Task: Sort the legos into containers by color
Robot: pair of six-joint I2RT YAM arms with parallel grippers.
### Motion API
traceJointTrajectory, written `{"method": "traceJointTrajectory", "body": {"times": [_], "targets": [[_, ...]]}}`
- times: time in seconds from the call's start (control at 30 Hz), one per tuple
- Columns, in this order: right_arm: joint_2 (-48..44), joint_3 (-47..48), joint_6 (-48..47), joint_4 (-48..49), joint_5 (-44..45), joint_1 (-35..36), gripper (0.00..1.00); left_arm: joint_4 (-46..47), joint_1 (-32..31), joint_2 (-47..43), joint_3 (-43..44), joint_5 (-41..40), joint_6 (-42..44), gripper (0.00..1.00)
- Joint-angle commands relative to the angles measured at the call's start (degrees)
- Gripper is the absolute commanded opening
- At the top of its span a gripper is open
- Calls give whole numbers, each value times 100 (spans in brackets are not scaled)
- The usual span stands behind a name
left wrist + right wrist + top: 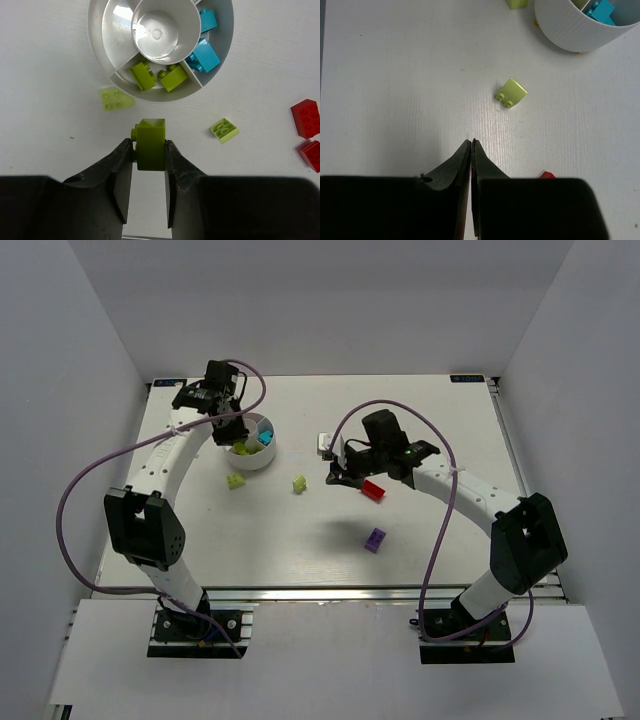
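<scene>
1. 1 lime-green lego (151,136) is clamped in the left tool (149,146), near the dish (96,47) toward the far-left corner of the bench (290,565).
2. Likely light, rigid, slick: pinch flat faces squarely.
3. Right tool (471,143) looks closed, empty.

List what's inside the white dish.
Two lime-green bricks in one wedge, two cyan bricks in the next; hub bare. Far wedges hidden by left gripper.

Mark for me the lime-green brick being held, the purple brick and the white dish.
held lime-green brick (151,145): left wrist view, middle of its smooth face.
purple brick (375,539): top external view, centre of the brick.
white dish (572,35): right wrist view, its ribbed outer wall.
</scene>
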Motion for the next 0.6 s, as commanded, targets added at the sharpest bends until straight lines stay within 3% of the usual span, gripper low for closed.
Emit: {"method": "traceJointTrajectory", "body": {"times": [0.0, 0.57], "targets": [[-101, 202, -76, 49, -185, -43, 8, 247, 25, -406, -170, -80, 19, 0], [207, 685, -155, -188, -71, -52, 13, 308, 139, -740, -741, -379, 89, 0]]}}
